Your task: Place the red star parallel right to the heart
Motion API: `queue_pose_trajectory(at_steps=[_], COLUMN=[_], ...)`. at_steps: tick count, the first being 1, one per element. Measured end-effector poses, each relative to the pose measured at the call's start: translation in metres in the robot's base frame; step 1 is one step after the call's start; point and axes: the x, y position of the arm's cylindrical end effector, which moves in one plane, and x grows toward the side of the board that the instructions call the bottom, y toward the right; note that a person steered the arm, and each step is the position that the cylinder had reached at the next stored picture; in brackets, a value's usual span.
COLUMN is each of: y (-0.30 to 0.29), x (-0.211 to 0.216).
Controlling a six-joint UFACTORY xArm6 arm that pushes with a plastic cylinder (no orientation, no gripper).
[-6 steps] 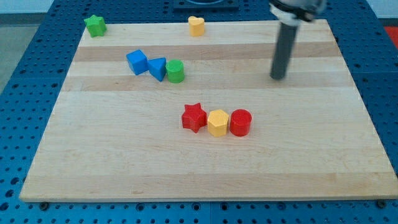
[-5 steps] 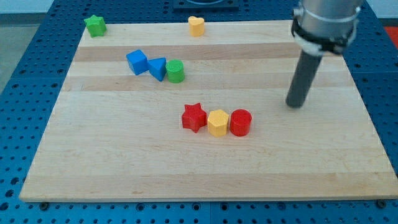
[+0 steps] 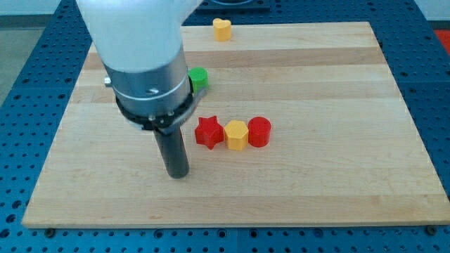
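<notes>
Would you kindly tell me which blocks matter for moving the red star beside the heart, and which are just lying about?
Job: red star; yellow heart at the view's top; my tip, below-left of the star.

Lying about: yellow hexagon; red cylinder; green cylinder, partly hidden by the arm.

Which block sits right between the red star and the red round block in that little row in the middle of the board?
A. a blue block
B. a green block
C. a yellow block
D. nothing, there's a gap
C. The yellow block sits in the row with the red star on its left in the view and the red round block on its right; my tip is below-left of the star.
</notes>
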Motion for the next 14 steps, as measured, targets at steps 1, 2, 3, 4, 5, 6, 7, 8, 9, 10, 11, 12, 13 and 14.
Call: queue_pose_trajectory(at_steps=[1,2,3,4,5,6,7,8,9,10,11,12,13,14], y=[0.036,0.089,0.093,0.048,0.019,0.041,0.102,0.121,0.102,0.127,0.184,0.223,0.219,0.213], x=[-0.033,-0.052,-0.061,-0.046,-0.045,-0.083,-0.109,-0.111,-0.108,-0.103,-0.119,-0.160,-0.164,-0.165])
